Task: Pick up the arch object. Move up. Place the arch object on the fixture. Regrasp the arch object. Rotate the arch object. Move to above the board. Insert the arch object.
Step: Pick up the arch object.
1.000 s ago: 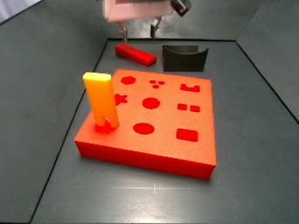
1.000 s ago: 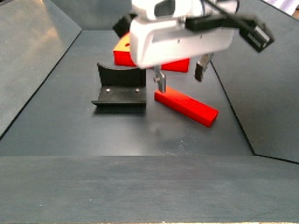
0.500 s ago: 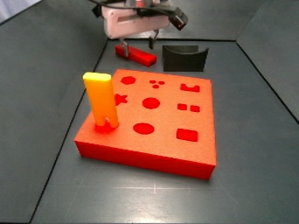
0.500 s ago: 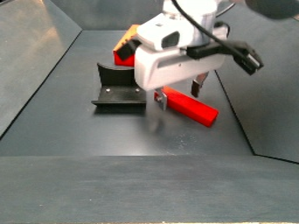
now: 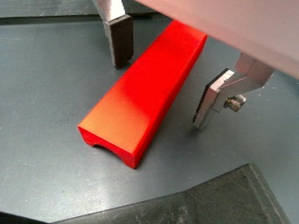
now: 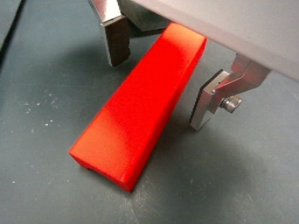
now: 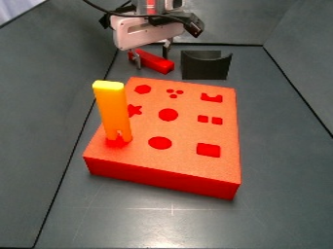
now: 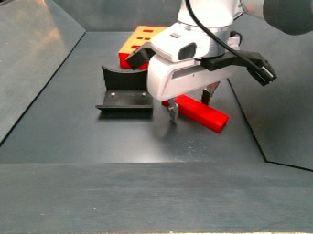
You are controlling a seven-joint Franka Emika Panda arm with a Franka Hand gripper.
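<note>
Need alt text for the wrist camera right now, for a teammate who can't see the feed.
In a wrist view, the open gripper straddles the arch object, a bright-red bar lying flat on the dark grey floor, with one silver finger on each side and a gap visible to both. A shallow arched notch shows at the bar's near end.

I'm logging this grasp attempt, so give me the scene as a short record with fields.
gripper: open, low over the floor, one finger on each side of the arch object
arch object: red bar lying flat on the floor, not yet clamped
fixture: beside the bar, nothing on it
board: yellow-topped peg standing in it
</note>
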